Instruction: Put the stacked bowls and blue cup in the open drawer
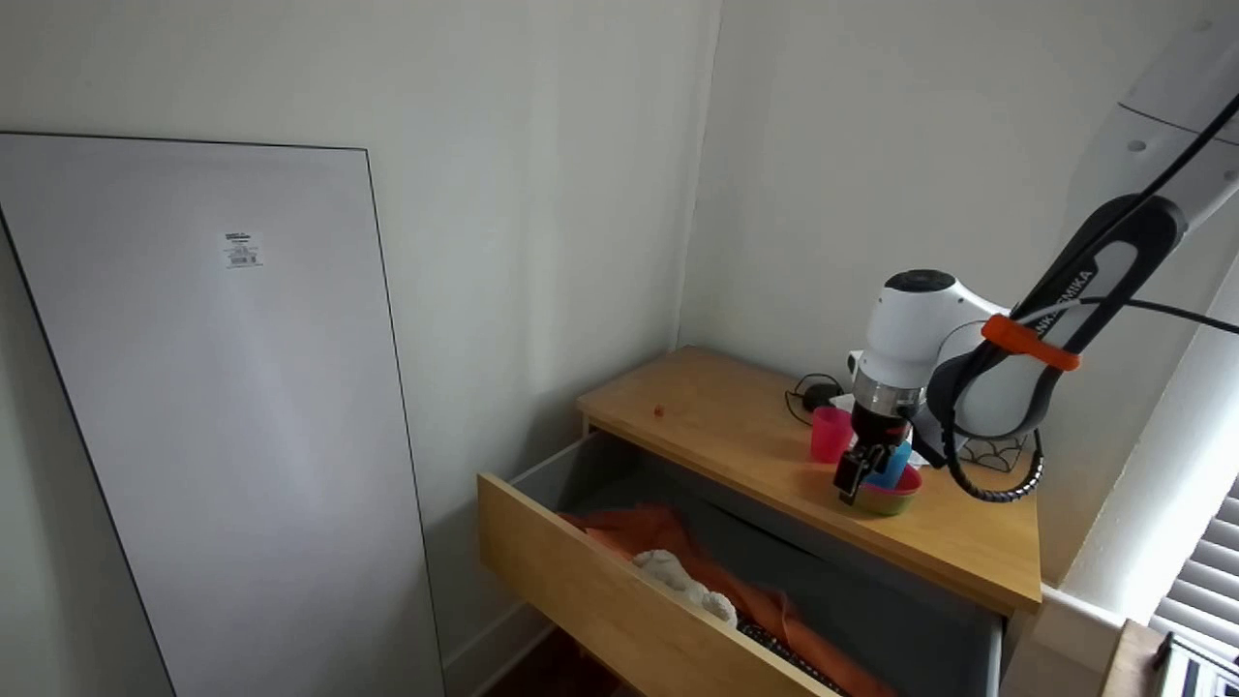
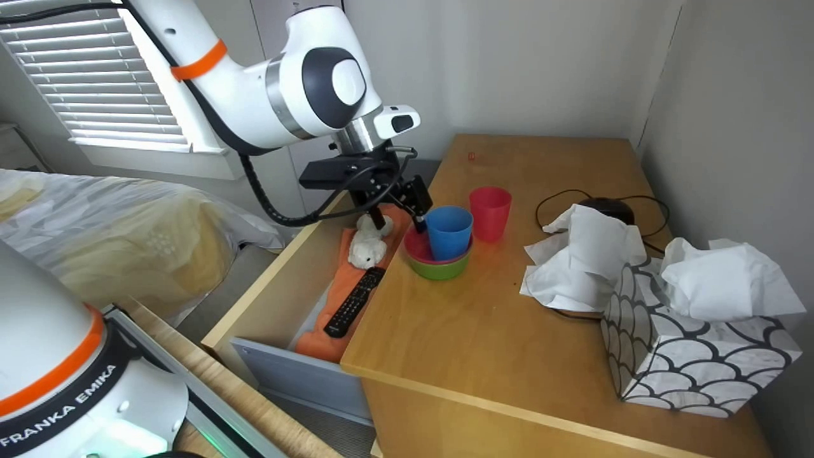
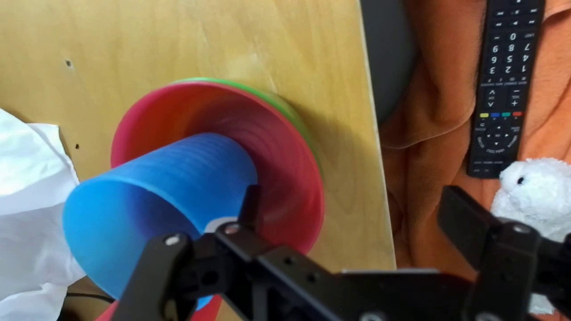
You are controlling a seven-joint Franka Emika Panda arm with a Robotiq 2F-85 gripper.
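Blue cup (image 2: pixel 449 235) inside stacked bowls (image 2: pixel 439 270) (claw (image 3: pixel 351 198) agape)

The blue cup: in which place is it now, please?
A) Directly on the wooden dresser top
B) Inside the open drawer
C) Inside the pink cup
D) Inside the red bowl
D, because the wrist view shows the base of the blue cup within the rim of the red bowl, which is itself nested in the green bowl.
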